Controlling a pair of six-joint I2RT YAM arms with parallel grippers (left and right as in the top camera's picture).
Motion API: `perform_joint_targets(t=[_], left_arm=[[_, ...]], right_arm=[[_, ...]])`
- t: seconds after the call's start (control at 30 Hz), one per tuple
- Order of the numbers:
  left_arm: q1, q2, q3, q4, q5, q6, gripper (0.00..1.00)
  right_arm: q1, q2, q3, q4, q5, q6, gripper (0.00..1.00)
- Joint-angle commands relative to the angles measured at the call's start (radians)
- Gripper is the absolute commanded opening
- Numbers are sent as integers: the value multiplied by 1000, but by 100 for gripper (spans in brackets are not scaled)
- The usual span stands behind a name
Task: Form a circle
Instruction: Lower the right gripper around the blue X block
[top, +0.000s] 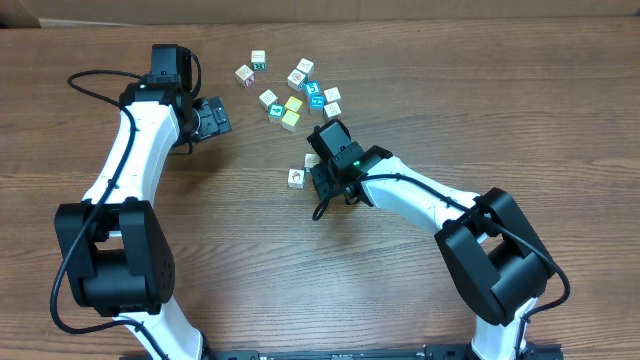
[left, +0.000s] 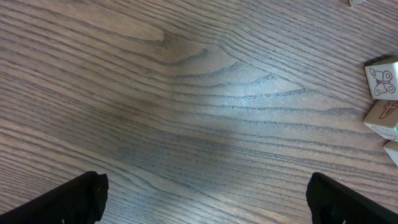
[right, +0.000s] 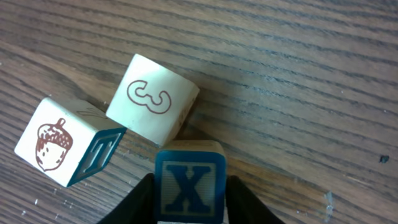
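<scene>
At the far left, the left gripper (left: 205, 199) hangs wide open. Mid-table, the circle (top: 304, 168) begins: acorn cube (right: 62, 140), 3 cube (right: 152, 99), then the X cube (right: 189, 180), pinched in the right gripper (right: 189, 205). Seat it snugly beside both and let go gently, without nudging them.
</scene>
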Motion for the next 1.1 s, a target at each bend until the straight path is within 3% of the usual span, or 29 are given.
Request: perform_joint_targets(t=[0.0, 1.07], left_arm=[[-6, 7, 15, -2, -12, 2, 100], [-6, 7, 15, -3, -12, 2, 100]], right_arm=[[5, 13, -2, 3, -21, 9, 30], [27, 13, -2, -55, -56, 188, 27]])
